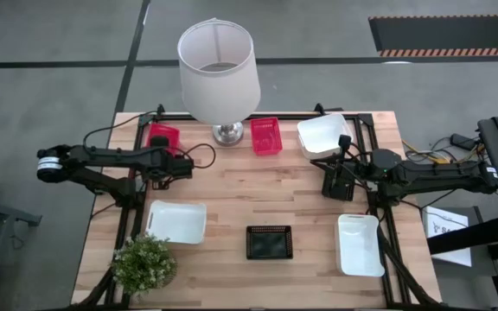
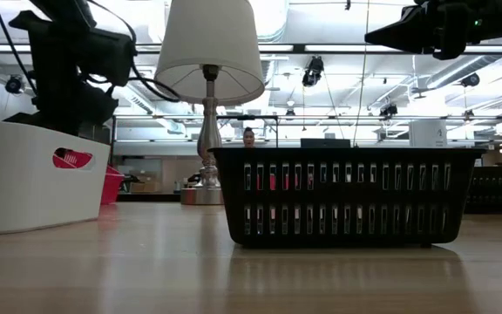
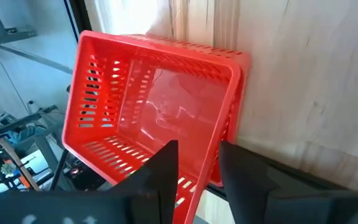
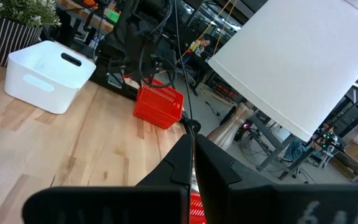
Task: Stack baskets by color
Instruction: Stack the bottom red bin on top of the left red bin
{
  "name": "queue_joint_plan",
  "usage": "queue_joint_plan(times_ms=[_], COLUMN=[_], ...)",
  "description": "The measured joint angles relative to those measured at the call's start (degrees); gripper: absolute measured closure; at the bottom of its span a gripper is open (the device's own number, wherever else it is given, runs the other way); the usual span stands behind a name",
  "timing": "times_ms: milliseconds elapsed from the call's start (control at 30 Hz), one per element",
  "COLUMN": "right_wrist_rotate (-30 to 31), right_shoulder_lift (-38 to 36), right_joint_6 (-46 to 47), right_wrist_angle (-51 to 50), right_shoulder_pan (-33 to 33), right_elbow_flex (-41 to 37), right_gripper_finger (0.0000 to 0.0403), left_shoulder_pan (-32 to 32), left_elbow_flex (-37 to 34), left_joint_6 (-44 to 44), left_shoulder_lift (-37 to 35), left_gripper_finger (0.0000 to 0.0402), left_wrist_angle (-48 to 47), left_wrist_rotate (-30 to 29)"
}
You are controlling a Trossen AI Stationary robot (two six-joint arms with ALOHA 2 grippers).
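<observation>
Left tool: fingers parted, straddling near wall of red basket, no clamp | red basket: far-left desk corner | Right tool: closed, empty, above desk right side.

Even indoor light, bright ceiling glare
Ceiling strip lights blow out white in the low view; the desk is evenly lit with soft shadows, and the near fingers are blurred in the left wrist view.
</observation>
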Motion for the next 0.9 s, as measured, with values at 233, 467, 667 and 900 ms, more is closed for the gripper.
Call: queue_joint_plan(times_ms=[233,467,667,900], right_wrist_rotate=[0.0,0.0,0.0,0.0], right_shoulder_lift=[0.0,0.0,0.0,0.0], right_joint_6=[0.0,0.0,0.0,0.0], right_wrist_angle=[0.0,-0.1,-0.1,-0.1], right_shoulder_pan=[0.0,0.0,0.0,0.0], right_elbow_flex=[0.0,0.0,0.0,0.0], right_gripper_finger=[0.0394,0.0394,0.0394,0.0394], left_shoulder_pan=[0.1,5.6,6.7,9.4], left_elbow_flex=[5.3,5.5,5.6,7.0], left_joint_6=[-0.1,-14.5,-16.5,-25.4], left_shoulder_lift=[-0.5,-6.3,-8.9,-10.8], left_gripper_finger=[0.0305,0.0354,0.0398,0.0396], left_wrist_angle=[-2.5,-2.9,-3.5,-6.0], left_wrist_rotate=[0.7,8.3,10.0,0.0])
